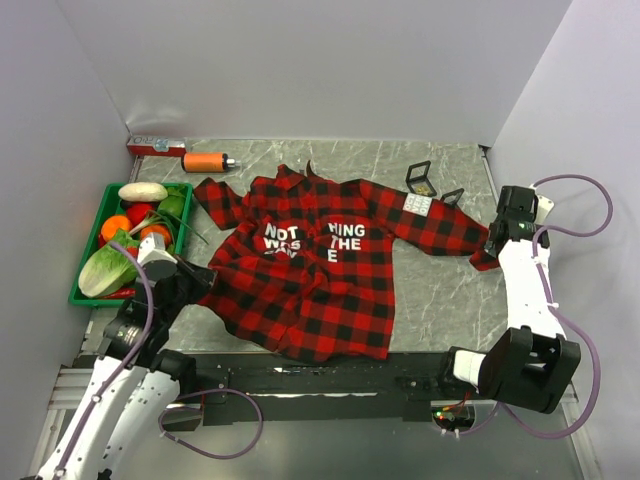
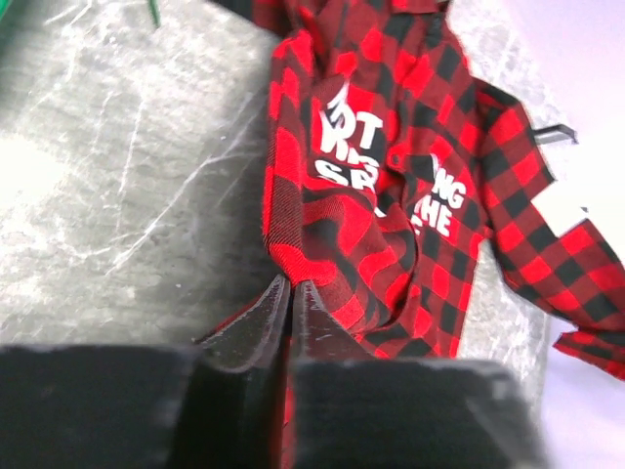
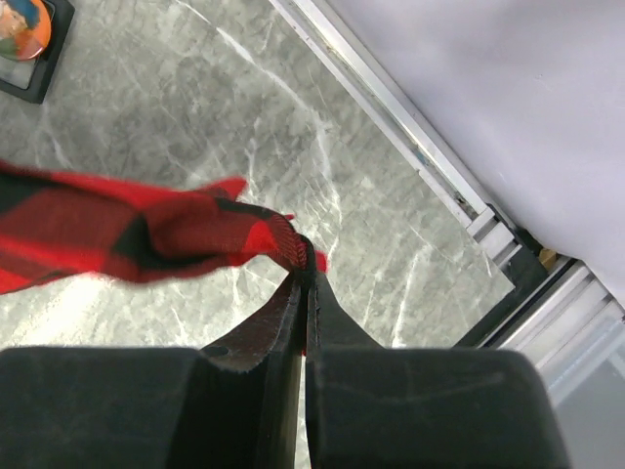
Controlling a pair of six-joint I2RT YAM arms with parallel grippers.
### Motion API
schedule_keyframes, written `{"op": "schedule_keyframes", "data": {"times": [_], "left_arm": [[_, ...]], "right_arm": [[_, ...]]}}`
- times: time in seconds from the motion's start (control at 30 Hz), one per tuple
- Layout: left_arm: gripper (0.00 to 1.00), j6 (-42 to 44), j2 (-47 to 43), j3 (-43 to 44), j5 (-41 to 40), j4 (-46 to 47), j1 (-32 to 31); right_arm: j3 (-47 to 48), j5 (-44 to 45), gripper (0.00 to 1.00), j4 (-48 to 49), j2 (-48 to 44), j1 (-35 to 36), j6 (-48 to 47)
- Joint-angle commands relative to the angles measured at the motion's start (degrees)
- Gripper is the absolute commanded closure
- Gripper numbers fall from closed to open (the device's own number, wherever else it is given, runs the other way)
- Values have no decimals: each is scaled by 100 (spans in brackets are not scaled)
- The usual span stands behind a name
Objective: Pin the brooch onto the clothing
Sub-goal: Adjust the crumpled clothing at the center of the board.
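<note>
Grey marble tabletop (image 1: pixel 440 300); plain pale walls (image 1: pixel 300 60) on 3 sides.

Table (image 1: pixel 440 290): grey marble top. Green crate (image 1: pixel 88 243), left side, holds produce, including a white vegetable (image 1: pixel 142 191) and a cabbage (image 1: pixel 105 270). Orange bottle (image 1: pixel 205 161) lies at the far edge, just beside a red box (image 1: pixel 155 147). Two black frames (image 1: pixel 421 177) stand far right.

The clothing (image 1: pixel 330 280) lies mid-table (image 1: pixel 440 300), a crate (image 1: pixel 90 240) of vegetables (image 1: pixel 108 270) left of it, a bottle (image 1: pixel 208 161) behind.
</note>
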Motion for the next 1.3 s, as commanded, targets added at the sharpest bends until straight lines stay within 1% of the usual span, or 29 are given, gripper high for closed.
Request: {"op": "schedule_keyframes", "data": {"times": [0.0,0.03,0.07,0.1,0.17,0.2,0.23,0.37,0.4,0.43,0.47,0.5,0.57,0.6,0.63,0.67,0.7,0.73,0.77,0.8,0.83,0.93,1.07,1.1,1.13,1.17,1.23,1.27], "left_arm": [[81,330,-67,452,196,-51,40],[69,418,-32,539,240,-43,40],[31,662,30,575,310,1,40],[17,795,213,610,337,28,40],[1,1094,512,768,389,1,40],[1,1200,827,812,486,45,31],[3,1314,978,899,565,228,31],[3,1605,1733,1040,1083,1097,-47],[2,1640,2223,1119,1206,1213,-187],[2,1675,2497,1346,1225,1293,-310],[2,1737,2804,1479,1181,1398,-485],[3,1781,3425,1628,1042,1495,-957],[4,1964,4122,2208,673,1522,-1460],[4,2035,4813,2401,636,1565,-1759],[4,2088,5160,2786,662,1557,-1822],[4,2176,5494,2990,645,1548,-1858],[3,2238,6123,3166,584,1531,-1919],[4,2308,6426,3542,461,1444,-1929],[4,2439,6716,3737,208,1338,-1946],[4,2493,7241,3931,110,1242,-1972],[4,2554,7455,4237,82,1136,-1973],[4,2870,8018,4486,117,1249,-1999],[1,3012,8371,4574,240,1433,-2008],[2,3012,8415,4461,388,1504,-2008],[6,2986,8432,4390,468,1565,-1999],[18,2959,8450,4303,547,1662,-2008],[35,2854,8511,4083,592,1680,-2008],[63,2827,8520,3995,540,1706,-2008]], "right_arm": [[364,62,100,-160,-311,-45,-48],[390,27,100,-160,-399,-45,-57],[443,-8,100,-177,-426,-53,-65],[487,-61,100,-221,-443,-54,-83],[566,-131,100,-274,-461,-45,-109],[584,-201,100,-283,-461,-45,-118],[593,-228,100,-283,-496,-45,-118],[532,-430,100,-213,-584,-45,-118],[514,-474,100,-187,-602,-45,-118],[487,-527,100,-178,-637,-45,-118],[444,-545,100,-143,-646,-45,-118],[417,-553,100,-116,-672,-45,-127],[364,-571,100,-90,-690,-53,-127],[338,-597,100,-90,-707,-45,-127],[329,-650,100,-72,-725,-53,-127],[294,-816,100,-55,-734,-45,-136],[276,-887,100,-20,-760,-45,-136],[259,-931,100,-11,-804,-45,-136],[198,-992,100,-2,-830,-45,-136],[180,-1080,100,24,-865,-45,-145],[145,-1081,100,51,-909,-45,-171],[101,-1116,100,60,-944,-45,-215],[83,-1212,100,86,-962,-45,-197],[74,-1221,100,103,-971,-45,-197],[65,-1256,100,130,-971,-45,-171],[39,-1265,100,147,-971,-45,-162],[39,-1292,100,165,-945,-45,-127],[56,-1344,100,165,-945,-45,-127]]}}
